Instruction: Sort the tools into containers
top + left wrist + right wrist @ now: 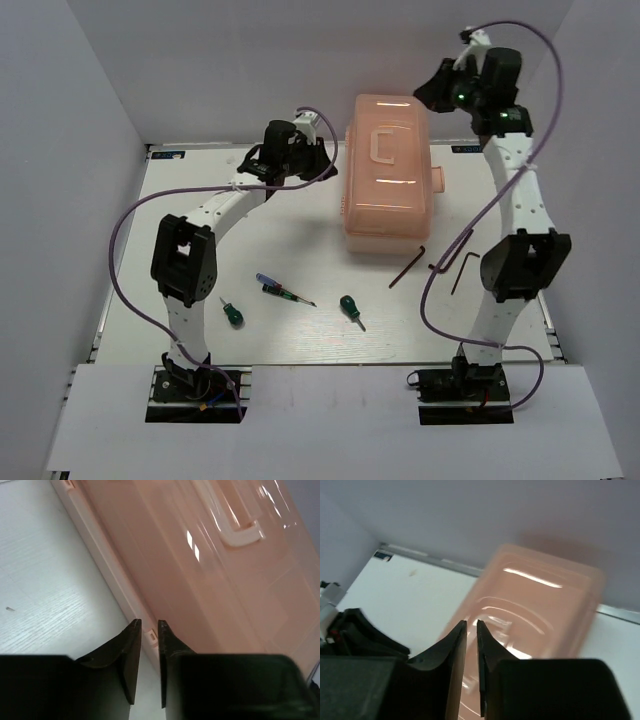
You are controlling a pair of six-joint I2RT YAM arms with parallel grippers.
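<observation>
The toolbox (392,190) lies just beside the left hand (149,623), which is narrow and empty. The right hand (471,623), also narrow, hangs raised near it.

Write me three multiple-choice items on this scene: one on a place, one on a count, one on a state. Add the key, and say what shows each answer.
1. Where do the three hex keys lie relative to the toolbox?
A. On its lid
B. On the table in front of it, toward the right
C. Behind it, at the far wall

2. How many green-handled screwdrivers are on the table?
A. Two
B. One
C. Four

3. What state is the toolbox in?
A. Open, tiers folded out
B. Lid off, lying beside it
C. Shut, handle on top

Key:
1 B: the top view shows all three keys on bare table just in front of the toolbox's right corner.
2 A: one lies by the left arm, the other mid-table.
3 C: the lid is down in every view and no compartment shows.
</observation>
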